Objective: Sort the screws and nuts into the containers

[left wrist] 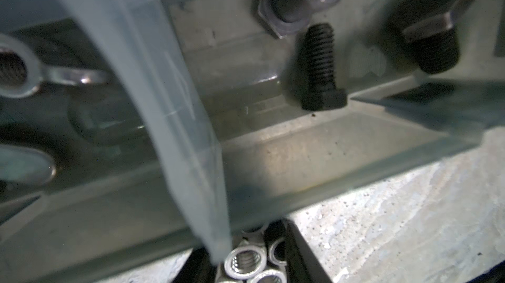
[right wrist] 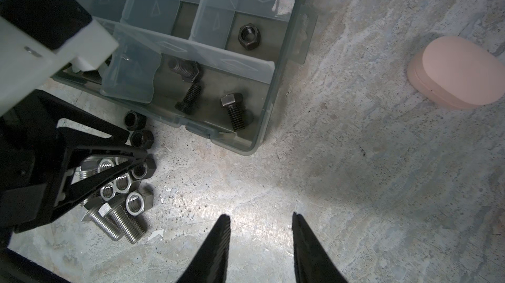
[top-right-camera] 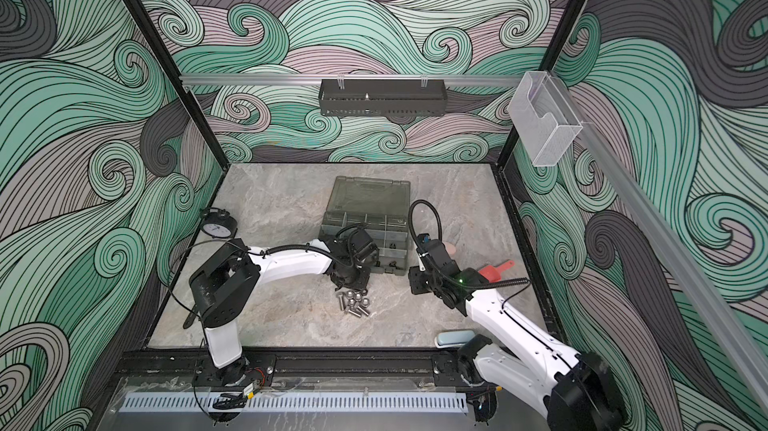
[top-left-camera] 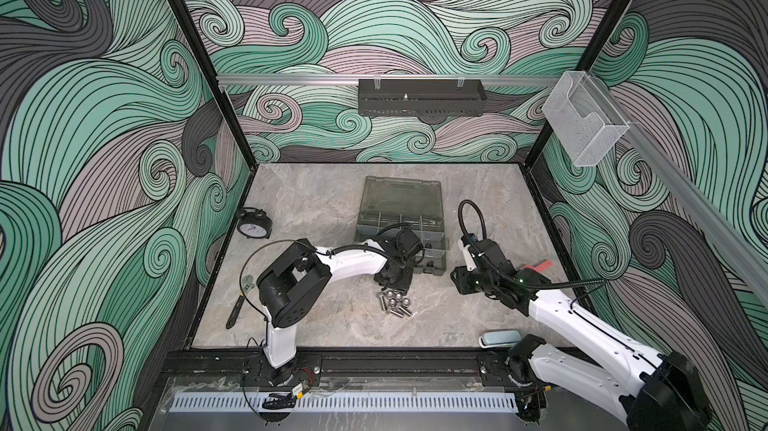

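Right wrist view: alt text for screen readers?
Open right end effector over bare tabletop. The organizer case holds three black screws in its corner compartment, one black nut in the next; the left end effector reaches into loose screws and nuts beside it.

Three black screws (right wrist: 191, 96) share one compartment (right wrist: 218, 57), one black nut (right wrist: 249, 36) another.

White-and-black left arm (top-left-camera: 349, 260) reaches forward, elbow bent; its black left gripper (top-left-camera: 392, 285) points down, jaws parted. Matching right arm (top-left-camera: 582, 316) stretches inward; black right gripper (right wrist: 261, 217) hovers low, jaws apart, empty.
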Robot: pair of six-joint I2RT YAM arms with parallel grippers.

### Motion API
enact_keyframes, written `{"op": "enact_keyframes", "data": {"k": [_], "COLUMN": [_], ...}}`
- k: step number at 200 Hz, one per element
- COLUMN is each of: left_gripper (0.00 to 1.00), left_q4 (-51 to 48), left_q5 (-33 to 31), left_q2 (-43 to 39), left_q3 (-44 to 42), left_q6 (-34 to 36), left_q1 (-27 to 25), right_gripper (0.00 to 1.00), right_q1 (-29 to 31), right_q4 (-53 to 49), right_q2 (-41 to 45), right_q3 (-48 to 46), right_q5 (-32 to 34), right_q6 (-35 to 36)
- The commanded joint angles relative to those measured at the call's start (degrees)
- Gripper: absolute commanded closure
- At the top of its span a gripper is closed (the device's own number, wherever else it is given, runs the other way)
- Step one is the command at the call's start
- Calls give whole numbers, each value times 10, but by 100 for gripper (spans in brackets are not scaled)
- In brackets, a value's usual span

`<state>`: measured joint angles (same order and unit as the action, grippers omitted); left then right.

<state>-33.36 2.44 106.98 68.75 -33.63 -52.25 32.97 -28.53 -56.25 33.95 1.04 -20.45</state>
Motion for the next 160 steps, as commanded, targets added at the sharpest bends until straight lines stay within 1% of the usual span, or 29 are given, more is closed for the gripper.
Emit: {"op": "enact_keyframes", "data": {"k": [1, 43, 71, 125, 160], "left_gripper": [59, 61, 63, 76, 78], "left_q4": [-4, -11, -10, -11, -15], "left_q5": [-6, 0, 4, 2, 14], "left_q2": [10, 43, 49, 50, 44], "left_q3": [14, 44, 44, 37, 46], "left_q6": [-1, 12, 13, 15, 16], "left_q1": [4, 2, 0, -6, -8], "right_gripper": [61, 61, 61, 61, 61], "right_q1": [5, 6, 6, 7, 8], "right_q4": [-5, -6, -6, -3, -6], "right_q2": [5, 7, 9, 6, 13], "right_q3": [-6, -6, -8, -8, -9], "right_q5": [-3, -2, 0, -1, 1], "right_q6": [-7, -9, -10, -11, -10]}}
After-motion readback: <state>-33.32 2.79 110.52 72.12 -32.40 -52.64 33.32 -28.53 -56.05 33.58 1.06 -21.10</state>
